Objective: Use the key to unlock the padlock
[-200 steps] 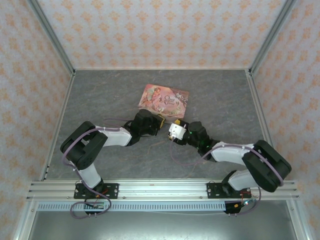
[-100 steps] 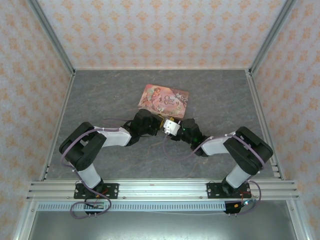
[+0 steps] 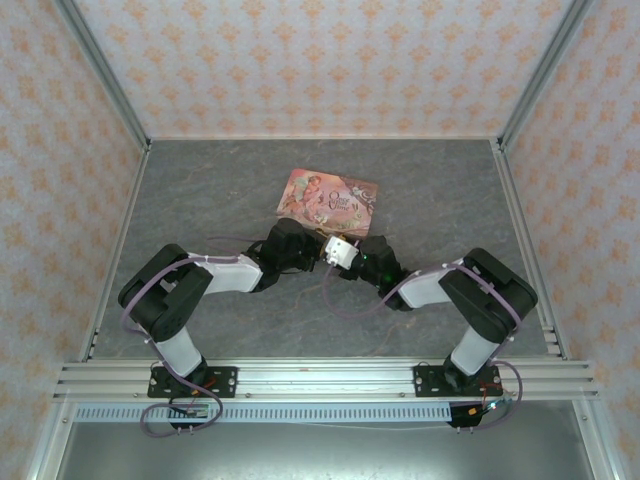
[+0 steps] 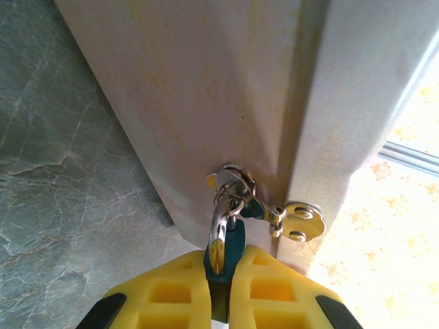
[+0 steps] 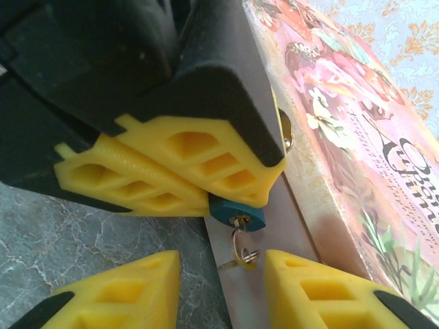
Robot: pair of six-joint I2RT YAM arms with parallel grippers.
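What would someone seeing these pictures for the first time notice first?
Probably the pink illustrated tin in the middle of the table, with both arms meeting at its near edge. Up close, the left gripper pinches the small teal padlock hooked through the tin's clasp. The key dangles from the padlock's base, inside the parted right gripper.

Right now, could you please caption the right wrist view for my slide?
Left gripper pinches the teal padlock beside the pink tin; the open right gripper brackets the key hanging below it.
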